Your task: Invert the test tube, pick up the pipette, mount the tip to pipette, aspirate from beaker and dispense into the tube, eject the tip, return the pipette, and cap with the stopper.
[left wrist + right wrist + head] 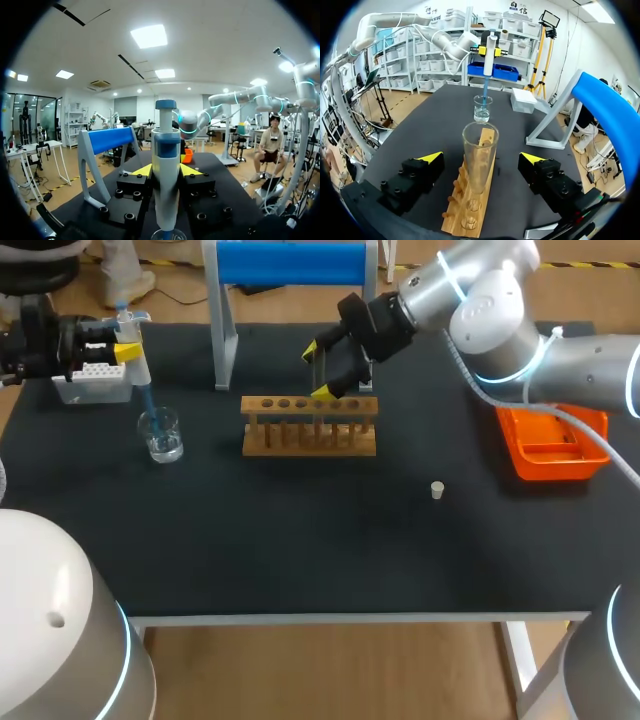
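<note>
Spillage worries me: left of the rack (310, 427), my left gripper (166, 170) clamps the pipette (165, 145), its tip (146, 398) in the beaker (161, 436). At the rack, my right gripper (481, 159) gapes wide around the upright test tube (480, 152); 1 nudge could tip it.

The left arm (30, 345) was cut off at the left edge; the stopper (437, 490), right of centre, showed no detail.
</note>
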Available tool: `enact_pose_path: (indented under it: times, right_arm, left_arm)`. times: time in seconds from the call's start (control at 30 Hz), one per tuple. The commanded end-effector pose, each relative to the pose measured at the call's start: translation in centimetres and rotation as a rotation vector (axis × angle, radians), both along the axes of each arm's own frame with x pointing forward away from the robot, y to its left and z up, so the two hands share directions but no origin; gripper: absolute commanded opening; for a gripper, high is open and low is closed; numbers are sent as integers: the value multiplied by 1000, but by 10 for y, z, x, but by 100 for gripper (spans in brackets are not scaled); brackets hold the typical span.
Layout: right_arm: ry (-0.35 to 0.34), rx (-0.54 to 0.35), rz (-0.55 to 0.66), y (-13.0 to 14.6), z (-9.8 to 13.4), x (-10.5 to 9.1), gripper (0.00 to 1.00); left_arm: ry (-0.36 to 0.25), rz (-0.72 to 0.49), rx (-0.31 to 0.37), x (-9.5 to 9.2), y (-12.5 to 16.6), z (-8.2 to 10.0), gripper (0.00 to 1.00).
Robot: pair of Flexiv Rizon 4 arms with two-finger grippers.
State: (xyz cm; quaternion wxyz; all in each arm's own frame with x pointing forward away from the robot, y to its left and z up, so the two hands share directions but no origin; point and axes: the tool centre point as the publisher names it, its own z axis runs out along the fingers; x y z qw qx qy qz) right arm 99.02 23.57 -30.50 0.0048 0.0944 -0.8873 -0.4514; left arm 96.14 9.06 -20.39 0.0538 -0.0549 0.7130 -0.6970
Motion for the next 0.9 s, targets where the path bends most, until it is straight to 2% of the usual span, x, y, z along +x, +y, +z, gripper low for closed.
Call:
enact_pose_path:
  times: [0.03, 0.9]
  right_arm:
    - [1, 1, -2, -1, 0, -1, 100]
    - [-13, 1, -26, -1, -2, -1, 100]
  left_arm:
    - [-1, -5, -3, 1, 1, -1, 0]
    - [-1, -5, -3, 1, 1, -1, 0]
